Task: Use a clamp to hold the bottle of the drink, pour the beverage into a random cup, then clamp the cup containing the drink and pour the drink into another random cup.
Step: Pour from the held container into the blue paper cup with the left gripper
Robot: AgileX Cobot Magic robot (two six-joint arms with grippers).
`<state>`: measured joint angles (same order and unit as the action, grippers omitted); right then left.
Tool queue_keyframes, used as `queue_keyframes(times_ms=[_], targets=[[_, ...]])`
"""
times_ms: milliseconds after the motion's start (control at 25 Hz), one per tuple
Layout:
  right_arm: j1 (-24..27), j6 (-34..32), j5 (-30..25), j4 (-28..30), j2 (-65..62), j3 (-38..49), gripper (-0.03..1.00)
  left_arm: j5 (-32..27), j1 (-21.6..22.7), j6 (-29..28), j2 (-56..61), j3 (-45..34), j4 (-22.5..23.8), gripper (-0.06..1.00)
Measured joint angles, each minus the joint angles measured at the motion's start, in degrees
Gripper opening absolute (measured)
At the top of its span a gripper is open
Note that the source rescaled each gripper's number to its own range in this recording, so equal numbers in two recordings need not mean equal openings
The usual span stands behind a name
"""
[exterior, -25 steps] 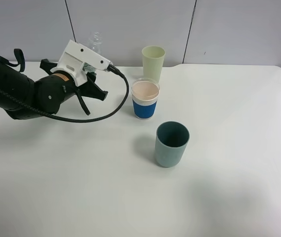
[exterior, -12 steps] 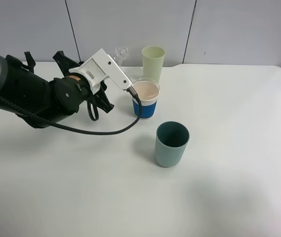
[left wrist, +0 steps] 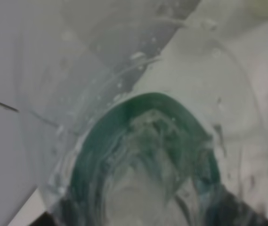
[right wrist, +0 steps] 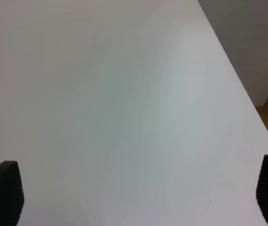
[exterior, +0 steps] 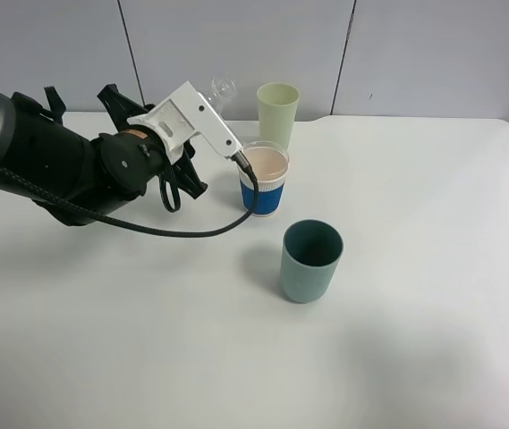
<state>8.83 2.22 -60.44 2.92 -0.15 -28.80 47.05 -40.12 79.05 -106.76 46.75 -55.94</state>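
Observation:
My left gripper (exterior: 202,109), white on a bulky black arm, is shut on the clear bottle (exterior: 222,89). Only the bottle's neck and top show past the gripper, tilted toward the blue-sleeved paper cup (exterior: 263,183), just up and left of its rim. The left wrist view is filled by the bottle (left wrist: 143,141), its green label and clear liquid inside. I see no stream, and cannot tell whether the cup's beige inside holds liquid. The grey-teal tumbler (exterior: 310,261) stands nearer the front. My right gripper (right wrist: 138,190) is open over bare table, outside the high view.
A pale yellow-green cup (exterior: 277,112) stands right behind the blue-sleeved cup, near the table's back edge. The white table (exterior: 415,223) stretches wide to the right and front. A black cable (exterior: 191,232) loops from the left wrist back to the left arm.
The left arm has swung right with the bottle, bringing its neck from behind the wrist to beside the blue-sleeved cup's rim and tilting it. The cups have not moved.

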Motion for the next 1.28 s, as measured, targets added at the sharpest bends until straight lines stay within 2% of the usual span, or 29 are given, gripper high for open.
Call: queue_keyframes(times_ms=[160,400,560,960,1280], targets=[[0.0,0.0,0.0,0.0,0.0,0.0,0.99,0.0,0.0,3.1,-0.4,1.6,-0.2,0.01],[0.0,0.0,0.0,0.0,0.0,0.0,0.99,2.1,0.0,17.6,-2.5,4.8,-5.2,0.01],[0.0,0.0,0.0,0.0,0.0,0.0,0.99,4.0,0.0,23.7,-3.6,4.9,-5.8,0.01],[0.0,0.0,0.0,0.0,0.0,0.0,0.99,6.5,0.0,31.2,-4.9,5.8,-7.1,0.01],[0.0,0.0,0.0,0.0,0.0,0.0,0.99,6.9,-1.7,35.8,-7.8,6.1,-8.5,0.01]])
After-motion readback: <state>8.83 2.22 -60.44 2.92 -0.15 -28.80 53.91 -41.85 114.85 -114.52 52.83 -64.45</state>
